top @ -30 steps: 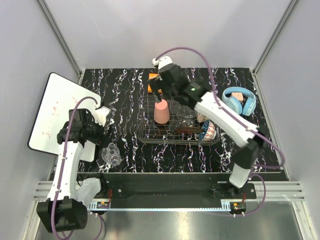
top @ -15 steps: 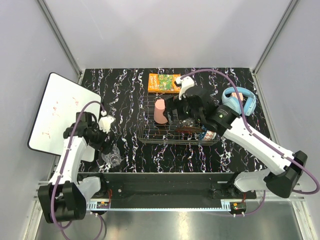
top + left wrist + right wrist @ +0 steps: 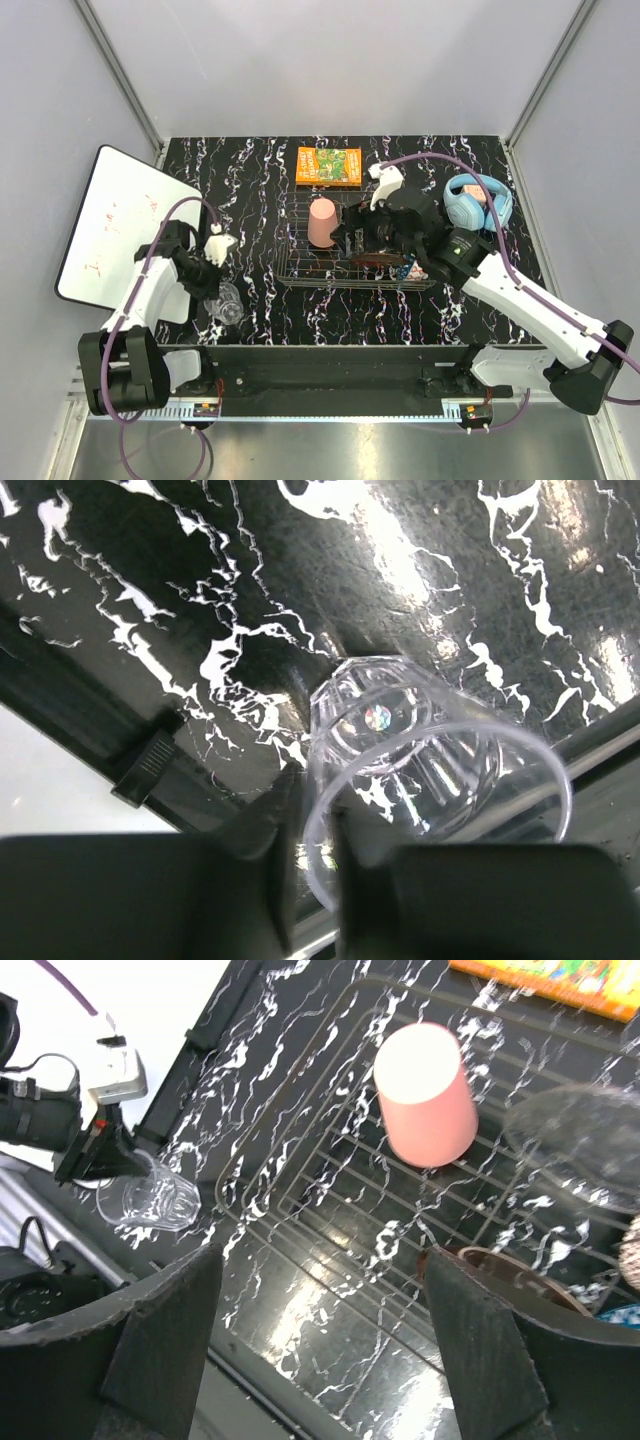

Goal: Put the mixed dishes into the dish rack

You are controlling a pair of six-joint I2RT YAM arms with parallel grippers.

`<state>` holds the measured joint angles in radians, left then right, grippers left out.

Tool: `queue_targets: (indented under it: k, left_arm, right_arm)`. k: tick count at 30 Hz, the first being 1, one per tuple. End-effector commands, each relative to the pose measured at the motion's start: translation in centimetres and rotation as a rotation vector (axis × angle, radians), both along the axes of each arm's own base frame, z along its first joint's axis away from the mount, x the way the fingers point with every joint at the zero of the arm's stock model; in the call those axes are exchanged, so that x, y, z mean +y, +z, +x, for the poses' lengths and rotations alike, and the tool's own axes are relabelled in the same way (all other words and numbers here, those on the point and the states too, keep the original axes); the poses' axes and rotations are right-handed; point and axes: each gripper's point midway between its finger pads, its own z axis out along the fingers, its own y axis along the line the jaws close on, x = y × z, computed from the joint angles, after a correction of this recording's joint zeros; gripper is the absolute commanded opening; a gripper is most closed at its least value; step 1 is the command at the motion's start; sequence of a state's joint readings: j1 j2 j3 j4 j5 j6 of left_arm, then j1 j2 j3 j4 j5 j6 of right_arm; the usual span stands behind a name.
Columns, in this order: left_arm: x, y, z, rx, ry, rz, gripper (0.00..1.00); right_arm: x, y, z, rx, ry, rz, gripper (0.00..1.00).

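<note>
- Nearest the bases, the small clear glass cup [image 3: 420, 760] is tilted with its mouth toward the left gripper [image 3: 312, 810], low over the black white-veined surface [image 3: 420, 570]. It is well left of the rack and not yet loaded.
- The left gripper is pinched onto the cup's rim, with one finger inside the mouth and one outside.
- Risk: this is a thin grip on slick glass, so the cup may swing or slip out during the lift and carry.
- The left arm is folded, its wrist bent down beside the flat white board [image 3: 110, 215].
- Mid-surface, the silvery wire dish rack [image 3: 300, 275] holds the pink cup [image 3: 322, 222], apparently mouth down.
- The right gripper [image 3: 322, 1260] hangs above the rack with its jaws wide apart and nothing between them. Its arm reaches diagonally from the right base.
- Risk: if the right arm remains over the rack, the left arm bringing the cup over could meet it.
</note>
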<state>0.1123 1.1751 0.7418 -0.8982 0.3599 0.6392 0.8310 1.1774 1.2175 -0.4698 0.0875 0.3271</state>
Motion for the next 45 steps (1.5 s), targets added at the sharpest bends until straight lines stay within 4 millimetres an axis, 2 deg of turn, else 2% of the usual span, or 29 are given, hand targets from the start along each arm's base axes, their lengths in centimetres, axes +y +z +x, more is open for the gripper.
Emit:
queue_targets:
  k: [1, 2, 3, 4, 6, 7, 8, 9, 10, 11, 12, 13, 14, 15, 16, 17, 18, 20, 23, 24, 26, 30, 34, 35, 38, 45]
  left_arm:
    - [-0.9, 1.4, 1.2, -0.02, -0.039, -0.052, 0.05]
    - [-1.1, 1.8, 1.3, -0.023, -0.037, -0.06, 0.0]
    - [-1.6, 2.3, 1.2, -0.018, -0.042, -0.087, 0.0]
    - [-1.8, 3.8, 2.2, -0.055, -0.044, -0.102, 0.0]
    - [-3.2, 6.2, 2.4, -0.066, -0.046, -0.181, 0.0]
    - [-3.6, 8.8, 3.6, -0.122, -0.055, -0.208, 0.0]
    - [-4.9, 11.0, 4.0, -0.147, -0.067, -0.291, 0.0]
    - [-5.8, 12.5, 3.4, -0.131, -0.075, -0.343, 0.0]
    - [-6.5, 15.9, 4.3, -0.201, -0.1, -0.384, 0.0]
    - [-8.1, 18.2, 4.0, -0.214, -0.134, -0.49, 0.0]
    - [-8.8, 19.4, 3.4, -0.185, -0.142, -0.55, 0.0]
    - [-9.5, 22.1, 3.7, -0.229, -0.171, -0.597, 0.0]
    - [-10.7, 23.9, 2.9, -0.21, -0.199, -0.704, 0.0]
    - [-11.2, 24.9, 3.0, -0.195, -0.211, -0.758, 0.0]
    - [-11.7, 25.9, 2.9, -0.184, -0.217, -0.811, 0.0]
    - [-12.5, 27.9, 2.5, -0.184, -0.247, -0.906, 0.0]
    - [-12.8, 28.3, 2.8, -0.153, -0.243, -0.96, 0.0]
    - [-13.5, 30.2, 2.5, -0.108, -0.258, -1.109, 0.0]
    - [-13.7, 30.5, 2.5, -0.068, -0.26, -1.207, 0.0]
    - [-13.7, 29.9, 2.5, -0.023, -0.234, -1.241, 0.0]
    - [-13.8, 29.9, 2.2, 0.016, -0.217, -1.293, 0.0]
    - [-14.1, 29.5, 1.6, 0.045, -0.218, -1.306, 0.0]
    - [-14.8, 29.7, 1.1, 0.093, -0.232, -1.326, 0.0]
    - [-14.8, 29.8, 1.0, 0.098, -0.233, -1.326, 0.0]
    - [-15.0, 30.0, 0.8, 0.106, -0.241, -1.326, 0.0]
    - [-15.4, 29.4, 0.8, 0.132, -0.248, -1.326, 0.0]
  right_arm:
    - [1.4, 0.6, -0.8, 0.01, 0.037, 0.097, 0.9]
    - [1.6, 0.5, -1.0, 0.02, 0.047, 0.11, 0.91]
    - [1.8, 0.6, -1.0, 0.018, 0.052, 0.125, 0.94]
    - [1.8, 0.5, -1.2, 0.025, 0.055, 0.134, 0.97]
    - [2.6, 0.5, -1.7, 0.039, 0.098, 0.164, 1.0]
    - [3.2, 0.7, -2.3, 0.057, 0.132, 0.19, 1.0]
    - [3.6, 0.8, -2.6, 0.066, 0.153, 0.21, 1.0]
    - [4.2, 1.2, -2.8, 0.064, 0.176, 0.244, 1.0]
    - [4.9, 1.6, -3.7, 0.096, 0.223, 0.292, 1.0]
    - [5.6, 3.0, -3.9, 0.069, 0.258, 0.358, 1.0]
    - [6.0, 2.8, -4.6, 0.085, 0.291, 0.393, 1.0]
    - [6.6, 3.5, -6.0, 0.127, 0.352, 0.462, 1.0]
    - [7.2, 6.2, -6.3, 0.063, 0.403, 0.571, 1.0]
    - [7.3, 5.4, -6.9, 0.09, 0.422, 0.607, 1.0]
    - [7.5, 6.0, -7.8, 0.127, 0.456, 0.673, 1.0]
    - [7.5, 7.9, -8.1, 0.078, 0.493, 0.753, 1.0]
    - [7.6, 6.9, -8.4, 0.107, 0.504, 0.772, 1.0]
    - [7.6, 7.4, -8.7, 0.12, 0.522, 0.857, 1.0]
    - [7.2, 7.9, -8.8, 0.112, 0.527, 0.969, 1.0]
    - [7.2, 8.0, -8.5, 0.107, 0.519, 0.991, 1.0]
    - [7.0, 9.2, -8.8, 0.086, 0.546, 1.049, 1.0]
    - [7.4, 9.6, -8.7, 0.103, 0.589, 1.139, 1.0]
    - [8.8, 8.2, -8.2, 0.173, 0.614, 1.136, 1.0]
    - [9.2, 7.2, -7.9, 0.2, 0.606, 1.125, 1.0]
    - [9.7, 5.7, -7.6, 0.232, 0.598, 1.104, 1.0]
    - [10.3, 5.8, -7.4, 0.238, 0.624, 1.125, 1.0]
